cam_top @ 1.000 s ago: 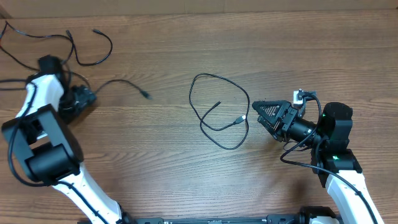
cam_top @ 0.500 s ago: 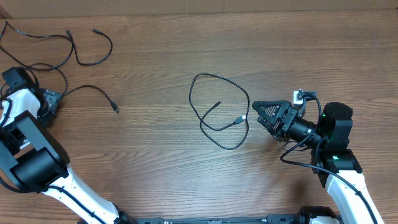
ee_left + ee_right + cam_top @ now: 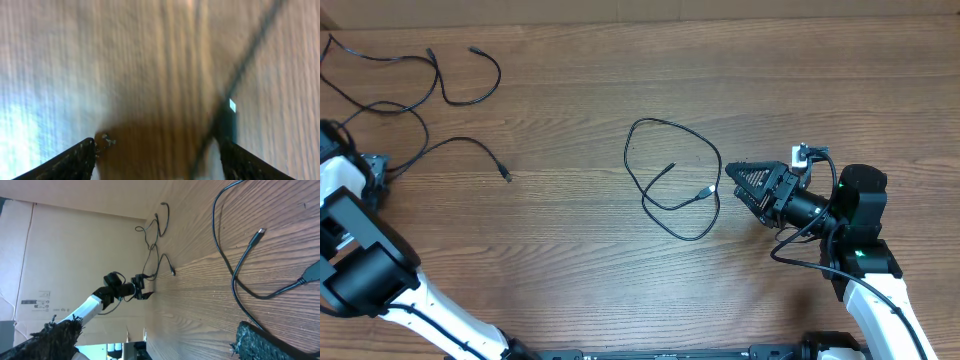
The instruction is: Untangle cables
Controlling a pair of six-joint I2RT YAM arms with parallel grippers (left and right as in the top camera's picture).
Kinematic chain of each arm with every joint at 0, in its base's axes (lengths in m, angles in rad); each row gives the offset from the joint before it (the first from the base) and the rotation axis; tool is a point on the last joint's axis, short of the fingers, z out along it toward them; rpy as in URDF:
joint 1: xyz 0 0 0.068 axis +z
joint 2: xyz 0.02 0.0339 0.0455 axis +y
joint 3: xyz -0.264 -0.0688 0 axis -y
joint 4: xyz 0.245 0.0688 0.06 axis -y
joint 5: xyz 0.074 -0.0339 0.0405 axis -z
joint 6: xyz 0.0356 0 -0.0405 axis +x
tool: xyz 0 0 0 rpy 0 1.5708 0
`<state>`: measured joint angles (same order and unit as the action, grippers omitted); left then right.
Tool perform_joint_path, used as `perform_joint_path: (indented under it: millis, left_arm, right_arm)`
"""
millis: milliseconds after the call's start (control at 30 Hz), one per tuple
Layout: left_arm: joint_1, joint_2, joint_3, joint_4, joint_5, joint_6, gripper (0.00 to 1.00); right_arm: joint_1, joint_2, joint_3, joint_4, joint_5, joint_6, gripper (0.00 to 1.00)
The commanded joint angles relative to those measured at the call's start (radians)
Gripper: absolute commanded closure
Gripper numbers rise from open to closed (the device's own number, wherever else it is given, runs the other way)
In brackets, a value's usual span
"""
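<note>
A thin black cable (image 3: pixel 450 142) runs from my left gripper (image 3: pixel 375 165) at the table's far left edge to its plug (image 3: pixel 507 177). The left wrist view is blurred. There my left gripper (image 3: pixel 157 162) has its jaws wide apart, and that cable (image 3: pixel 250 55) passes between them close to the right finger (image 3: pixel 250 162). Two more cables (image 3: pixel 470 80) lie loose at the top left. A looped cable (image 3: pixel 660 122) lies at mid-table with both plug ends inside the loop. My right gripper (image 3: pixel 732 180) stands open just right of it, holding nothing.
The right wrist view looks along the wood table past one plug (image 3: pixel 260 232) of the loop to the left arm (image 3: pixel 115 287) and the far cables (image 3: pixel 155 225). A cardboard wall (image 3: pixel 75 245) stands behind the table's far edge.
My left arm has swung left to the table's edge. The cable's plug end slid left and down with it, then stayed put. The left jaws have narrowed a little. The right arm is still.
</note>
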<state>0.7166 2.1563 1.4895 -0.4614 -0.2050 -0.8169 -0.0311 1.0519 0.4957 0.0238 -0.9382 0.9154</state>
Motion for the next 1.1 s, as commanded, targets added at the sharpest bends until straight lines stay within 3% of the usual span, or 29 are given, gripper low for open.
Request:
perform_joint_path:
  millis: [0,100,133,233,300,600,867,1067]
  left_arm:
    - [0.045,0.032,-0.019,-0.006,0.063,-0.059,0.16]
    - [0.063,0.032,-0.019,-0.013,0.177,0.007,0.08]
    - [0.064,0.032,-0.019,-0.013,0.262,0.106,0.00]
    - [0.062,0.031,-0.019,-0.025,0.438,0.345,0.00]
    - [0.057,0.031,-0.019,-0.057,0.536,0.439,0.00]
    - [0.053,-0.028,-0.019,-0.161,0.564,0.500,0.00]
    - [0.041,-0.284,-0.019,-0.163,0.572,0.612,0.01]
    - [-0.056,-0.463,-0.019,-0.233,0.599,0.748,0.00]
  right_arm:
    - [-0.001,-0.007,0.008,0.003,0.005,-0.009,0.00]
    - [-0.001,-0.007,0.008,0.003,0.020,-0.008,0.00]
    - [-0.001,-0.007,0.008,0.003,0.023,-0.008,0.00]
    - [-0.001,-0.007,0.008,0.003,0.022,-0.008,0.00]
    - [-0.001,-0.007,0.008,0.003,0.022,-0.008,0.00]
    - [-0.001,-0.007,0.008,0.003,0.021,-0.008,0.00]
    - [-0.001,-0.007,0.008,0.003,0.022,-0.009,0.00]
    - [-0.001,-0.007,0.008,0.003,0.033,-0.053,0.00]
